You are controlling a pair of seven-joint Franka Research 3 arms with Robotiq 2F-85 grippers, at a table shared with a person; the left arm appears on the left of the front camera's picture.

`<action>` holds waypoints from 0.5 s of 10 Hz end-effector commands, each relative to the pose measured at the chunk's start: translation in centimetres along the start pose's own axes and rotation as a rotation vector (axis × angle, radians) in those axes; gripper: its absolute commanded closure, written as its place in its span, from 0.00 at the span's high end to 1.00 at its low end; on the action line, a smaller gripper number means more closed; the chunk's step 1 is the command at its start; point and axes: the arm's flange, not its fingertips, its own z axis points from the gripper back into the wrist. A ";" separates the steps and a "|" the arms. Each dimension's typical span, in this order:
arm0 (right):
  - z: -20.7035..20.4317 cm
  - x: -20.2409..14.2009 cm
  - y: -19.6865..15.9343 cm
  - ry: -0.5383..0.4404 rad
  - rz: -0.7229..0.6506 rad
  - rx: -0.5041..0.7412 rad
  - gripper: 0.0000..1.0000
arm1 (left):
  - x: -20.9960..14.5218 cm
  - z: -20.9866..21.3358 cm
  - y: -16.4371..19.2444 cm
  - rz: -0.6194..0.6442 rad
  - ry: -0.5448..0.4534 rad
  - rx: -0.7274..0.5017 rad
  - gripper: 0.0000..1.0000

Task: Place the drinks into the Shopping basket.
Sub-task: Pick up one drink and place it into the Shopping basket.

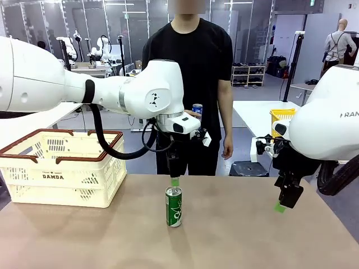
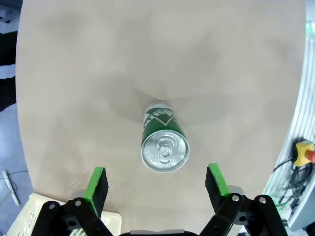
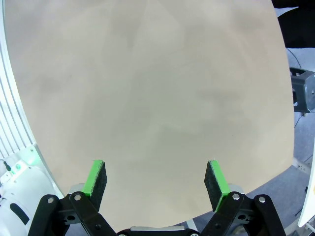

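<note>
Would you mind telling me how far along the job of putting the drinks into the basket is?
Nothing looks done: the basket seems to hold no can. In hand: the open left gripper hangs above the upright green can, fingers not touching it. To do: gripping and moving that can, plus the blue can in the person's hand. The right gripper is open over the table.
</note>
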 end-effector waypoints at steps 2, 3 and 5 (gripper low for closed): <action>0.1 0.0 0.0 0.008 -0.001 -0.002 1.00 | 0.0 0.0 0.0 0.000 0.000 0.000 1.00; 0.1 0.0 0.0 0.008 -0.001 -0.002 1.00 | 0.0 0.0 0.0 0.000 0.000 0.000 1.00; 0.1 0.0 0.0 0.008 -0.001 -0.002 1.00 | 0.0 0.0 0.0 0.000 0.000 0.000 1.00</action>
